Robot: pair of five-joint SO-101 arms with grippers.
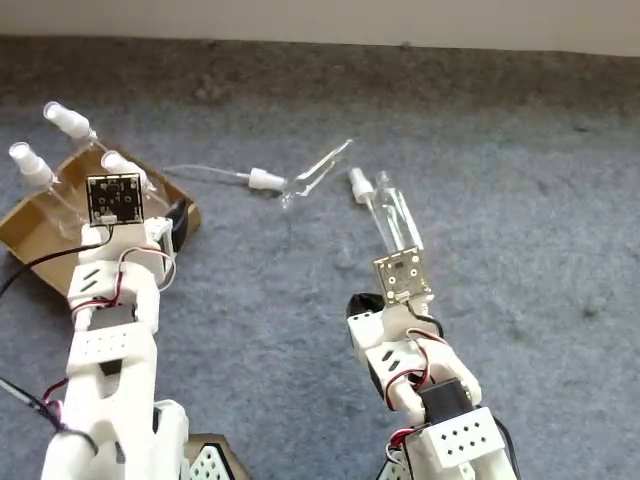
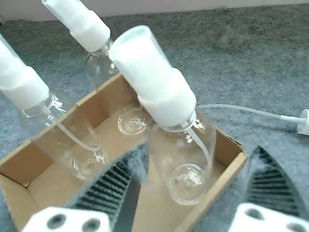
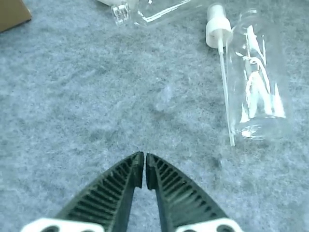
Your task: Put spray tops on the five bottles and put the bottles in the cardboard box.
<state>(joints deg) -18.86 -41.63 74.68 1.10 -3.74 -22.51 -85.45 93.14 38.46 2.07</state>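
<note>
Three clear bottles with white spray tops stand in the cardboard box at the left. My left gripper hangs over the box, open, its fingers on either side of the nearest capped bottle without clamping it. The other two capped bottles stand farther in. Mid-carpet lies an uncapped bottle with a loose spray top beside it. Another bare bottle and a second loose spray top lie farther back. My right gripper is shut and empty, short of the near bottle.
Grey carpet covers the whole work area, with open floor to the right and behind the lying bottles. The second spray top's thin tube runs along the carpet just past the box's edge. A pale wall base bounds the far side.
</note>
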